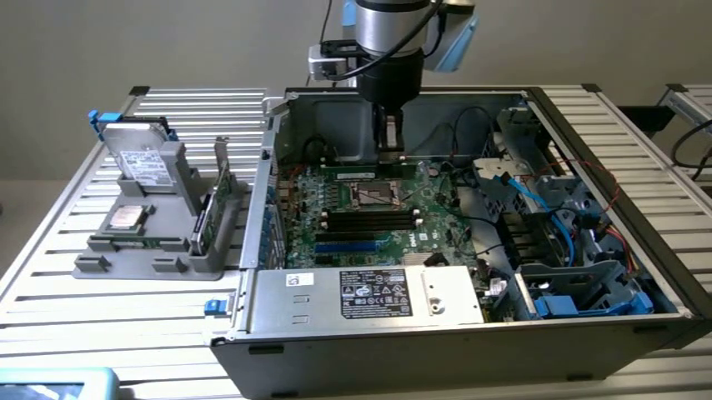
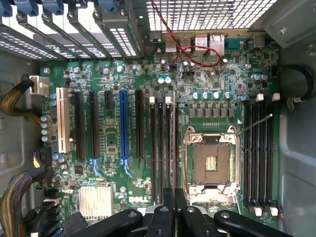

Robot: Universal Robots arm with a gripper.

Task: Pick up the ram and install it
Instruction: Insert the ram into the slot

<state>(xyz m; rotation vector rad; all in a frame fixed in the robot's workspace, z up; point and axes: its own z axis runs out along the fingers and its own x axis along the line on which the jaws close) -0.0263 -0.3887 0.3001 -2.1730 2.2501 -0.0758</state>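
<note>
- Hovering over the green motherboard (image 1: 368,218) inside the open metal case (image 1: 445,354) — gripper (image 1: 389,147), black fingers (image 2: 163,219) pressed together
- ram (image 1: 202,221) — thin, narrow stick standing on edge in the grey moulded holder (image 1: 122,265) on the ribbed metal table (image 1: 45,292), well apart from the gripper

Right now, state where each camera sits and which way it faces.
Exterior view: off the arm, raised outside the open grey computer case, looking obliquely down into it; the arm's wrist and black gripper show.
Wrist view: on the wrist above the case, facing straight down at the green motherboard; the gripper shows.
Shared: the motherboard, its silver processor socket and the gripper.
</note>
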